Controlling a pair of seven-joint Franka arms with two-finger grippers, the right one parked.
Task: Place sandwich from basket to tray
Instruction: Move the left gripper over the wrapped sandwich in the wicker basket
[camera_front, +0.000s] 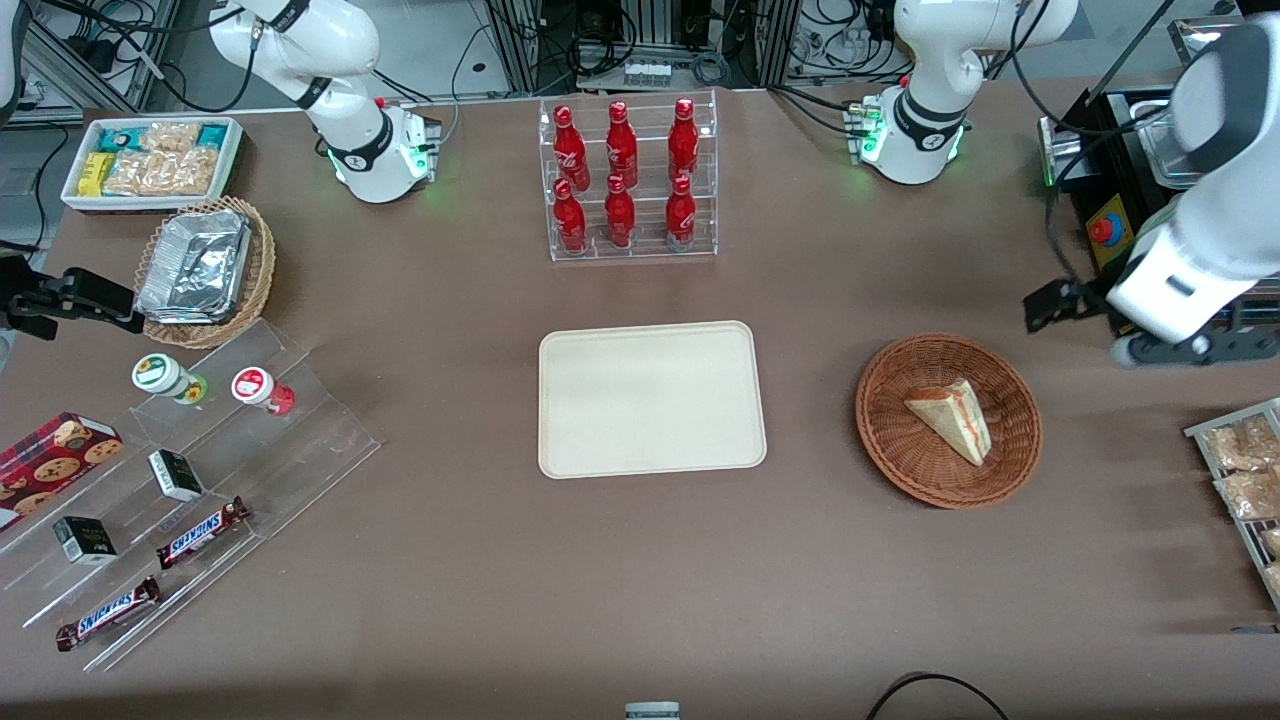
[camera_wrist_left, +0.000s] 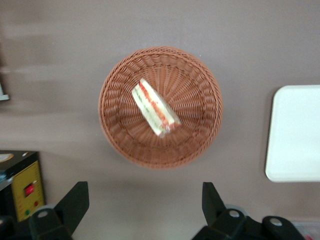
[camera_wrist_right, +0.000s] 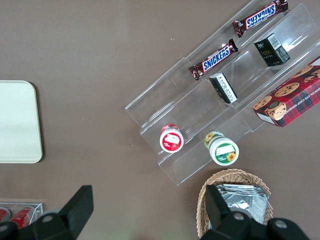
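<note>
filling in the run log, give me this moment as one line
phase: approach | gripper: open, raised beside basket | sandwich: in basket, untouched | tray: nothing on it

SNICKERS reads on two brown candy bars (camera_front: 108, 612) (camera_front: 203, 532) lying on the clear acrylic step stand (camera_front: 190, 500); the same word shows on both in the right wrist view (camera_wrist_right: 216, 59) (camera_wrist_right: 261, 16). Red bottles (camera_front: 622, 175) in the clear rack carry white script, not readable. Small dark boxes (camera_front: 84, 538) and the cookie box (camera_front: 55, 462) have print too small to read.
</note>
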